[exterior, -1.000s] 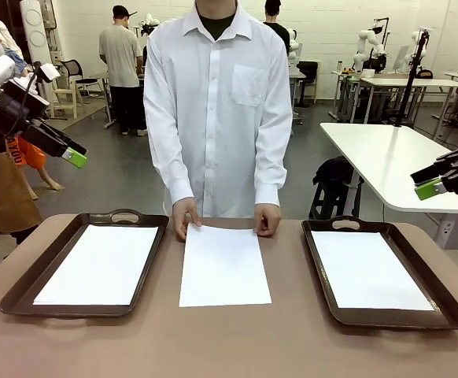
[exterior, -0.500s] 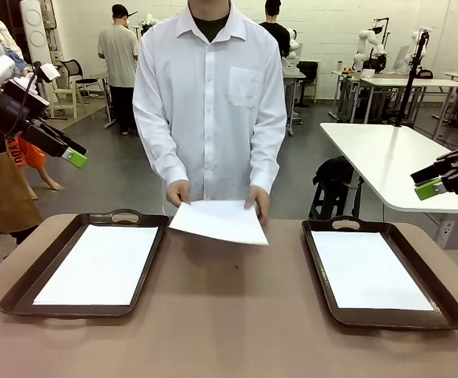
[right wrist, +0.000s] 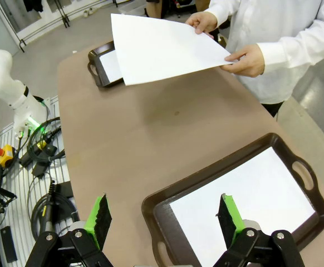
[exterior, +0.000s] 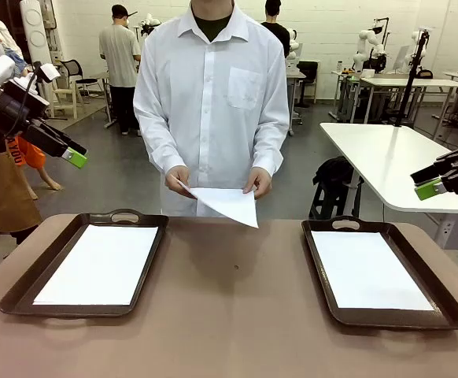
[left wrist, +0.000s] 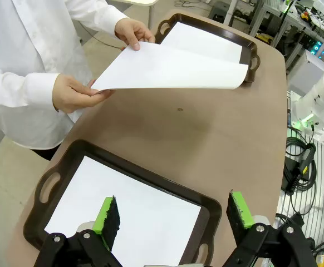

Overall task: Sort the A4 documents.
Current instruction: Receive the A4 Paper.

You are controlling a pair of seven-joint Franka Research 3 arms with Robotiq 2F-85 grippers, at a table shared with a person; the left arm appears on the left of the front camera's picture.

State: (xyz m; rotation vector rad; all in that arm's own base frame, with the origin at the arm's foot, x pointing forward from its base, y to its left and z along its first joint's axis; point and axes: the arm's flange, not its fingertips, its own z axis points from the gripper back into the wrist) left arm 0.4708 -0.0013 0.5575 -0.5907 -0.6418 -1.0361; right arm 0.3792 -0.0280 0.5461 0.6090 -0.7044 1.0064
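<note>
Left gripper (left wrist: 173, 218) and right gripper (right wrist: 163, 219) gape, empty.

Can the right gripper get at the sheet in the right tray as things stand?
Probably yes. The right gripper hangs open above the right tray; the sheet lies flat and uncovered. The person's hands hold another sheet over mid-table, away from it.

3 cameras: 1 fixed, 2 on the wrists.
Front view faces the person (exterior: 211, 102) across the table (exterior: 229, 315); both wrist views look down from high up, sharing the held sheet (left wrist: 173, 69).
</note>
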